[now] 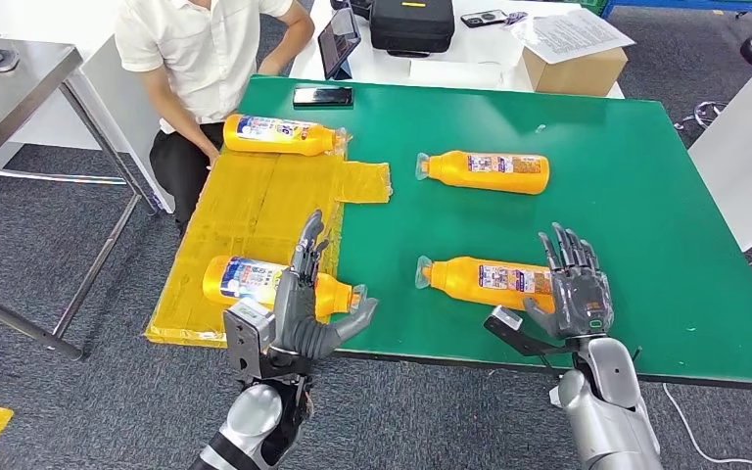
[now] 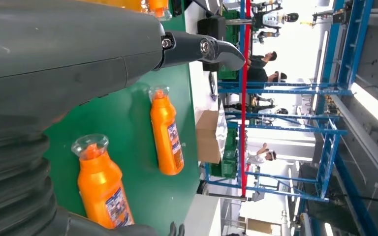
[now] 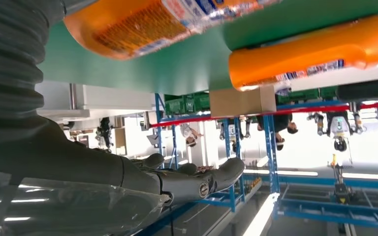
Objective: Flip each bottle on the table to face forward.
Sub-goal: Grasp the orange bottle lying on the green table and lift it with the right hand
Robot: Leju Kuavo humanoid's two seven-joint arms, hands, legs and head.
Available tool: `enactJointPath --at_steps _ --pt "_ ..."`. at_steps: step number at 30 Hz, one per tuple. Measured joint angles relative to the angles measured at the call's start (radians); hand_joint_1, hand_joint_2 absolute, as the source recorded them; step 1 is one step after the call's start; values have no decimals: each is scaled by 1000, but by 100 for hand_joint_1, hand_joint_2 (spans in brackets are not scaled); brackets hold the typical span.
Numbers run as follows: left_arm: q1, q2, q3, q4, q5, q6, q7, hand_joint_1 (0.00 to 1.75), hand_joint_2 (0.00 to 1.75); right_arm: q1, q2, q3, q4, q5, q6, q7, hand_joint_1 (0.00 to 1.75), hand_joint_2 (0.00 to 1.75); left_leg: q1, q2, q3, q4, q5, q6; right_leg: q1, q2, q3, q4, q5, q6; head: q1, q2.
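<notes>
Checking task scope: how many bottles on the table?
4. Two lie on the yellow sheet: far bottle, near bottle behind the left hand. Two on green: far, near by the right hand.

green table [image 1: 646,196], bottles [image 1: 485,171] (lying), phone [image 1: 322,96]

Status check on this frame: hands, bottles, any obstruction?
Left hand open at near-left bottle. Right hand open by near-right bottle. Four bottles lying flat. Person seated at far-left corner.
</notes>
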Motion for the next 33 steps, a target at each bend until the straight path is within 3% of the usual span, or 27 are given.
enactJointPath --at_steps 11,20,23,27,33 --pt "-14 -3 -24 27 -7 3 0 0 175 -33 -11 31 85 25 0 43 0 175 0 0 0 0 0 0 0 0 0 0 0 0 0 0" --pt "-24 -3 -25 31 -10 -2 20 0 175 -119 -42 161 268 -51 66 102 0 175 0 0 0 0 0 0 0 0 0 0 0 0 0 0" --pt "-23 -3 -25 31 -13 -1 28 0 175 -133 -58 203 295 -51 101 150 0 175 0 0 0 0 0 0 0 0 0 0 0 0 0 0" --pt "-10 -3 -24 28 -23 -2 45 0 175 -151 -95 274 303 -31 148 282 0 175 0 -1 0 0 0 0 0 -1 1 0 0 0 0 0" --pt "0 -3 -23 26 -33 -4 54 0 175 -157 -129 337 303 -21 164 326 0 175 0 -1 1 0 0 1 0 -1 2 0 0 0 0 0"
